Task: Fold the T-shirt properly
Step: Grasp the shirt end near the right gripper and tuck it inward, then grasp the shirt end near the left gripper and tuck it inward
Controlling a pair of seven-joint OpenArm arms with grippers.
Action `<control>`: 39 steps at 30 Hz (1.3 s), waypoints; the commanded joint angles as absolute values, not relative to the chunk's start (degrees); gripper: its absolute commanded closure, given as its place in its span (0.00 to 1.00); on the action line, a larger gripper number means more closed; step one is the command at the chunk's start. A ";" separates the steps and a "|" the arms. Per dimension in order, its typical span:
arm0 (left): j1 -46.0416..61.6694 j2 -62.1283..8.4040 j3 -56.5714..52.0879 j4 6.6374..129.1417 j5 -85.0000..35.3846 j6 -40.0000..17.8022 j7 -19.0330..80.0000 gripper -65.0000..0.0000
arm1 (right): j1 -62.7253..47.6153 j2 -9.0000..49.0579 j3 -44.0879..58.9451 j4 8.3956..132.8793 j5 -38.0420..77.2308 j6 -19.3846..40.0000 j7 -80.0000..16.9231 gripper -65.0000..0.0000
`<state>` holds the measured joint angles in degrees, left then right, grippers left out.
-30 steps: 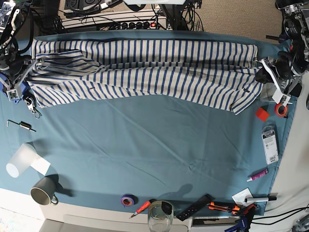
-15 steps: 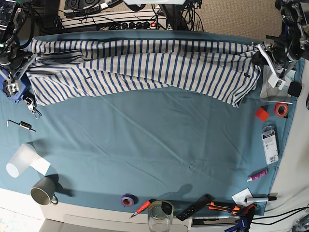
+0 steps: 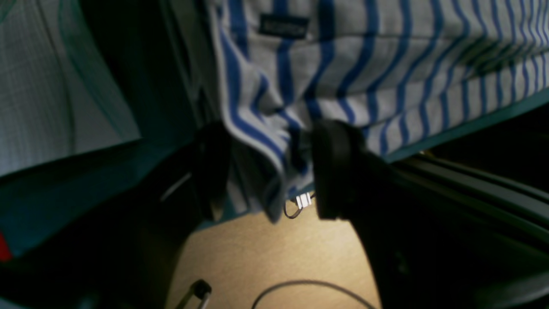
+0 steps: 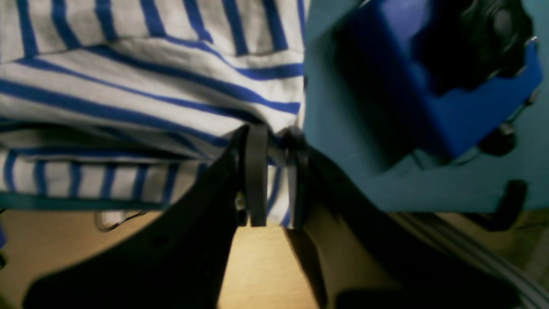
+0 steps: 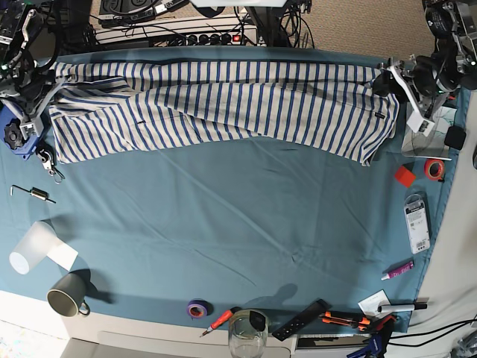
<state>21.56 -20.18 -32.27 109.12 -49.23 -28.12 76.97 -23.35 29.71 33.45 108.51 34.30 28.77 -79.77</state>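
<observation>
The striped T-shirt (image 5: 223,97) lies stretched sideways along the table's far edge, folded lengthwise. In the base view my left gripper (image 5: 387,74) sits at its right end and my right gripper (image 5: 48,78) at its left end. The left wrist view shows the left gripper (image 3: 274,171) open wide, a loose corner of the T-shirt (image 3: 364,64) hanging between the fingers without being pinched. In the right wrist view the right gripper (image 4: 276,180) has its jaws slightly apart, the T-shirt (image 4: 128,86) edge lying in the narrow gap.
A teal cloth (image 5: 223,224) covers the table. A blue clamp (image 5: 19,138) sits by the right arm. A red tape roll (image 5: 434,169) and red block (image 5: 404,176) lie at the right; a mug (image 5: 65,297), plastic cup (image 5: 30,250), glass (image 5: 247,333) and tools line the front.
Both grippers moved the shirt's ends toward the far edge of the table. Both sets of jaws have then parted, the left widely and the right a little.
</observation>
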 commanded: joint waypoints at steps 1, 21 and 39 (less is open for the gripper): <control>21.80 -21.28 -33.76 110.24 -50.19 -28.16 76.93 0.51 | -23.20 31.33 34.26 109.19 36.01 28.93 -79.66 0.86; 23.00 -21.23 -42.92 114.91 -56.93 -31.00 71.48 0.51 | -23.18 31.27 38.17 112.14 42.76 36.18 -76.07 0.84; 18.76 -19.55 -24.49 108.31 -38.13 -22.94 65.52 0.51 | -23.11 31.27 38.17 112.07 39.40 33.91 -72.38 0.66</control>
<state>18.96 -18.98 -24.23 107.74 -37.82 -22.98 66.19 -23.33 30.13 37.50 111.28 39.05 34.28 -73.45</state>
